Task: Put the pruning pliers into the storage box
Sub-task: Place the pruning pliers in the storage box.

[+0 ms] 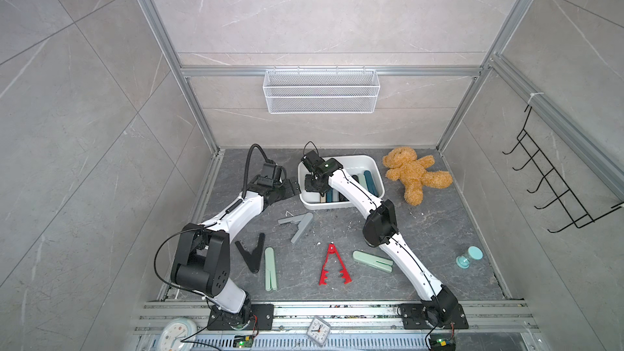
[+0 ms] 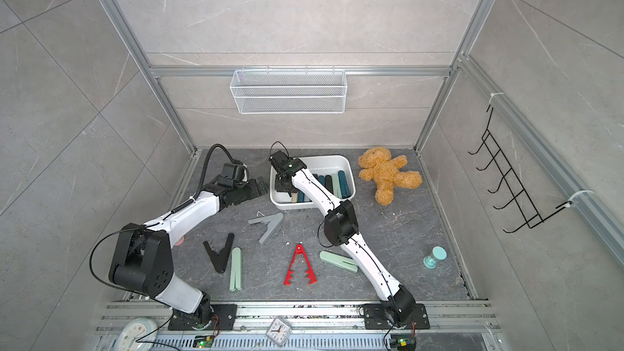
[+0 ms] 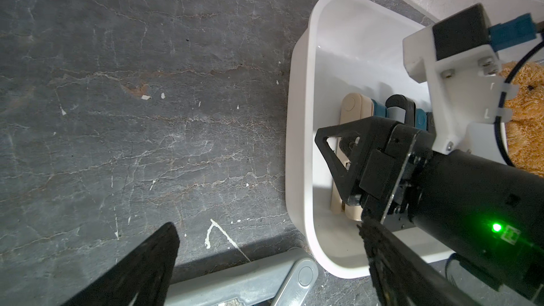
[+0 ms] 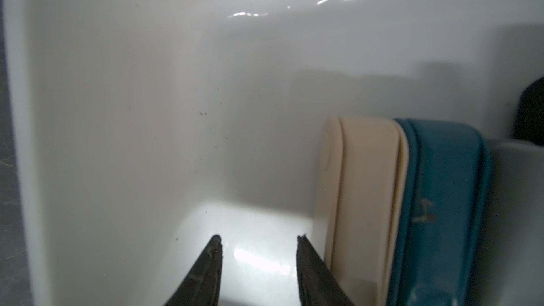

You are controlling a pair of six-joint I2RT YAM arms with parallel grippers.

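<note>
Grey pliers [image 1: 301,228], V-shaped, are found just base-ward of the wide-spread, empty left gripper [image 1: 294,188]; right gripper [image 4: 259,239], half-parted, empty, is sunk in box [image 1: 354,157].

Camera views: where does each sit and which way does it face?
Top views: overhead, looking down on the dark stone tabletop; left arm and right arm whole.
Left wrist: on the left arm, facing the white rounded plastic storage box past its open jaws; right arm's jaws inside.
Right wrist: inside the box, open empty jaws beside beige plastic pliers.
Shared: both wrist views show those beige pliers.
</note>
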